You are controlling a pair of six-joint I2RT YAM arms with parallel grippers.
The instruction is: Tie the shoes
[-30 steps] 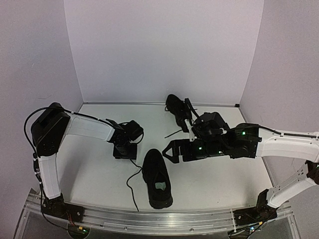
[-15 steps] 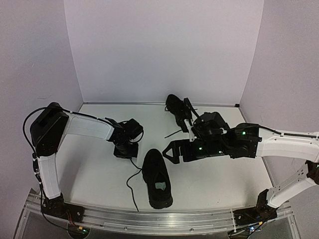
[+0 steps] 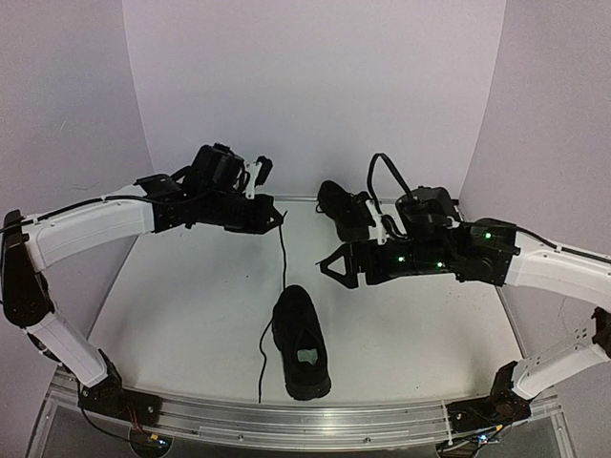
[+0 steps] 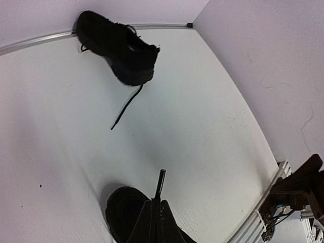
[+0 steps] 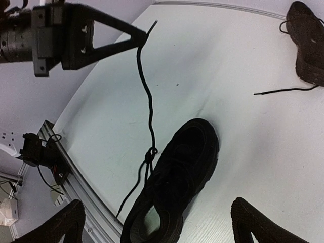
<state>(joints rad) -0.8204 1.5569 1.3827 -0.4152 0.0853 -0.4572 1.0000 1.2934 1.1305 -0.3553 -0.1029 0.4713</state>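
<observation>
You have the near shoe (image 3: 301, 345) lying flat toward the front of the table (image 3: 181, 315), opening up and toe toward the back wall. One lace (image 5: 148, 96) climbs from it, with a small knot just beside the shoe, up to your left gripper (image 3: 278, 221). That gripper's fingers are pressed together on the lace end, well above the table. Below the knot a second strand (image 3: 262, 367) trails on the table toward the front rail. The other shoe (image 3: 340, 208) sits by the back wall, with one loose lace (image 4: 126, 107) lying on the table. Your right gripper (image 3: 330, 268) hovers between the two shoes, fingers spread wide, holding nothing.
</observation>
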